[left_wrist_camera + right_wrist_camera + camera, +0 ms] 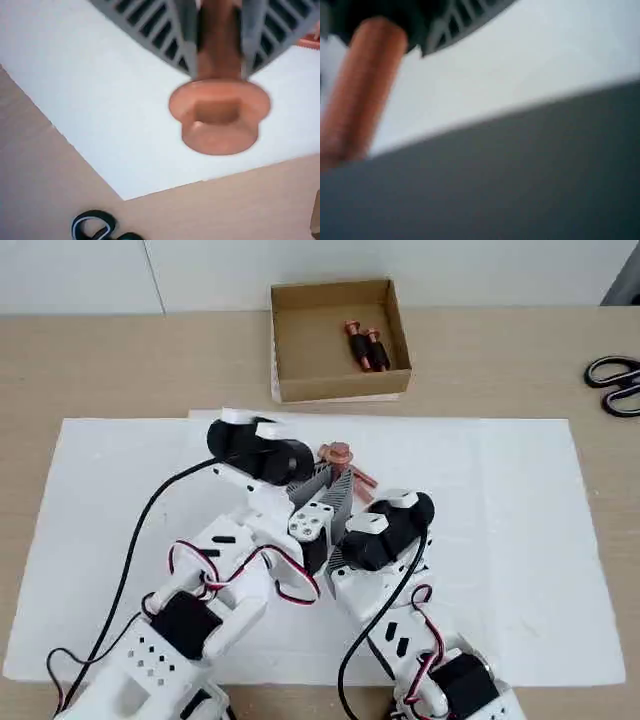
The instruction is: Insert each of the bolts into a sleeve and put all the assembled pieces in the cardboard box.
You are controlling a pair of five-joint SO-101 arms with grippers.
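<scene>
Copper bolt [220, 117], flanged end outward, is clamped between the jaws of the left gripper [219, 60], just in front of the cardboard box [338, 388] and lifted off the surface. The right gripper [348, 485] appears closed on the black sleeve [365, 90], which lies close beside the bolt's tip on the side away from the box. The step in hand looks like mating the two. It should go best if the bolt's axis is lined up with the sleeve's bore before any push, with one arm kept steady while the other feeds slowly. A tilted entry would likely jam or twist a part out of its grip. Two assembled pieces [366, 346] already lie inside the box. Under the arms, on the near side of the box, a white sheet [500, 540] covers a pale wooden table [100, 360]. Black-handled scissors [615, 382] lie well to the right of the box, and a white wall [300, 260] rises behind it.
</scene>
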